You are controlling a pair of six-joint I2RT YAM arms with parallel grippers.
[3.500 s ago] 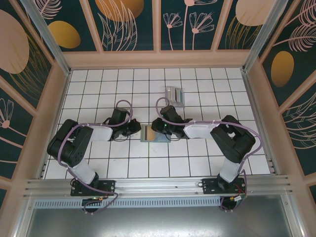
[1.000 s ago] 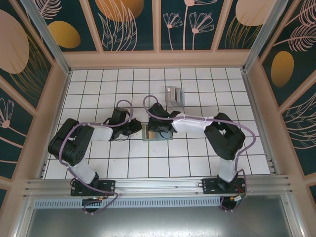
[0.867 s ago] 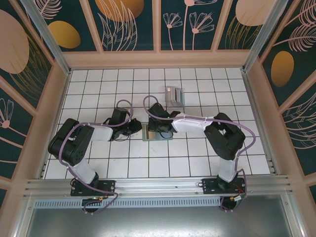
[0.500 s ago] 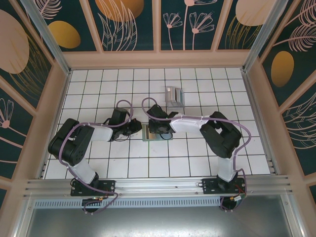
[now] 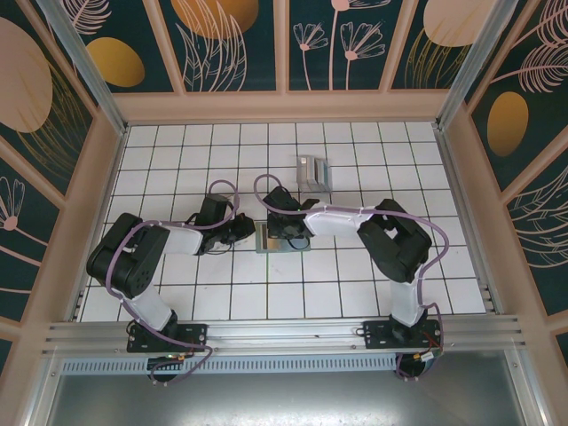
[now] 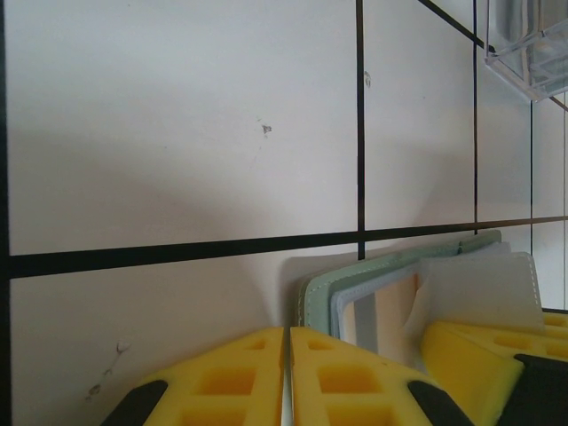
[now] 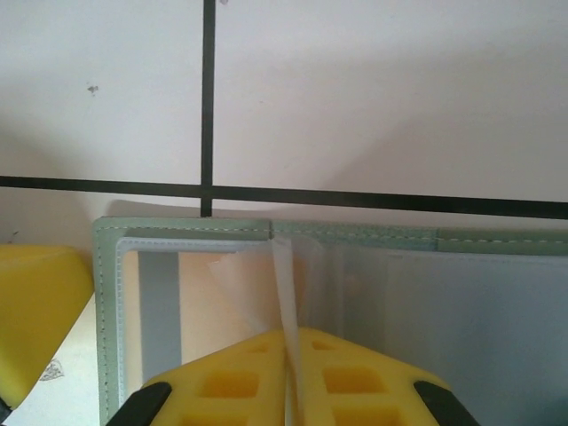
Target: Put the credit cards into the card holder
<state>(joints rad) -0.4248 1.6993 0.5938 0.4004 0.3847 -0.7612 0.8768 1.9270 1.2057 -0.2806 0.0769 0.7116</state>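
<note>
R gripper clamps clear pocket leaf of card holder; L gripper, fingers pressed together, sits at its edge. Hard pull may tear leaf or drag holder.

Left gripper at 6 o'clock, yellow pads pressed together. Sage-green card holder open at 5 o'clock, just beside them. Its clear pocket flap stands lifted against another yellow pad. Clear box at 1 o'clock.

Top camera looks down from behind; 2 wrist cameras face the card holder closely (all 3 share it).
</note>
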